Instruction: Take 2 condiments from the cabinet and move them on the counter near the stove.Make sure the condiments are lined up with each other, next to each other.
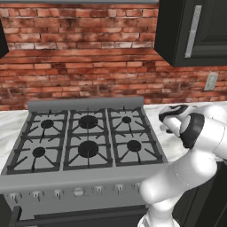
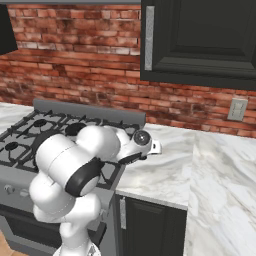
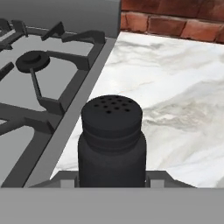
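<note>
Black condiment shaker (image 3: pixel 112 140) sits pinched in the jaws, arm bent low over the counter (image 3: pixel 175 87) beside the stove (image 3: pixel 39 74).

Open counter (image 3: pixel 175 87) lies right of the shaker (image 3: pixel 112 140); the stove (image 3: pixel 65 87) edge crowds its left

Black shaker (image 3: pixel 111 142) with a dotted top; white marble counter (image 2: pixel 165 167) veined in grey; grey steel stove (image 1: pixel 84 137) with black grates (image 1: pixel 88 148); red-brown brick wall (image 1: pixel 80 53) with pale mortar lines; near-black cabinet (image 2: pixel 200 40) with a silver handle (image 2: pixel 149 37); white arm (image 2: pixel 75 165) with dark joints
</note>
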Tool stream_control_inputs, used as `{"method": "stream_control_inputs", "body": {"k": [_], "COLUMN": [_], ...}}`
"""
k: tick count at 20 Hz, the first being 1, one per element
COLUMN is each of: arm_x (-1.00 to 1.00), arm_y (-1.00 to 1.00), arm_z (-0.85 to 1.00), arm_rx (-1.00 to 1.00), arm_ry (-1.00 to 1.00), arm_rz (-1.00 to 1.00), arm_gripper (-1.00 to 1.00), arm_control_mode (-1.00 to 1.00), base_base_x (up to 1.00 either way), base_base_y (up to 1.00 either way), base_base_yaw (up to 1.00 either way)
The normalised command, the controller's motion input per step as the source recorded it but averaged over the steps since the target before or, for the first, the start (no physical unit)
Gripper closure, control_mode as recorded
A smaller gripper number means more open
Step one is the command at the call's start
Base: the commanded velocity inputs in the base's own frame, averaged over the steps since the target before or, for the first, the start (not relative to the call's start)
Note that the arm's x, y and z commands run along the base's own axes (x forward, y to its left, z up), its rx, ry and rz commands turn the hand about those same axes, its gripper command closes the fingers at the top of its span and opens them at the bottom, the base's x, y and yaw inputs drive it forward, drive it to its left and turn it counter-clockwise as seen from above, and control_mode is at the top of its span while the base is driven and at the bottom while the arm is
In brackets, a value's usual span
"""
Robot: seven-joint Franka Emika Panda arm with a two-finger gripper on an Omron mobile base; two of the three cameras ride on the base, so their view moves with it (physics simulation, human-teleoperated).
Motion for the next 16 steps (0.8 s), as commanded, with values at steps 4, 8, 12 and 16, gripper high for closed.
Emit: {"method": "stream_control_inputs", "body": {"k": [4, 8, 12, 16], "arm_x": [0.00, 0.00, 0.00, 0.00], "arm_y": [0.00, 0.00, 0.00, 0.00], "arm_z": [-0.14, -0.17, -0.16, -0.11], "arm_rx": [0.00, 0.00, 0.00, 0.00], "arm_ry": [0.00, 0.00, 0.00, 0.00], "arm_rz": [0.11, 0.11, 0.09, 0.07], "arm_gripper": [1.00, 1.00, 1.00, 1.00], "arm_control_mode": [-1.00, -1.00, -1.00, -1.00], "base_base_x": [0.00, 0.00, 0.00, 0.00], "base_base_y": [0.00, 0.00, 0.00, 0.00], "base_base_yaw": [0.00, 0.00, 0.00, 0.00]}}
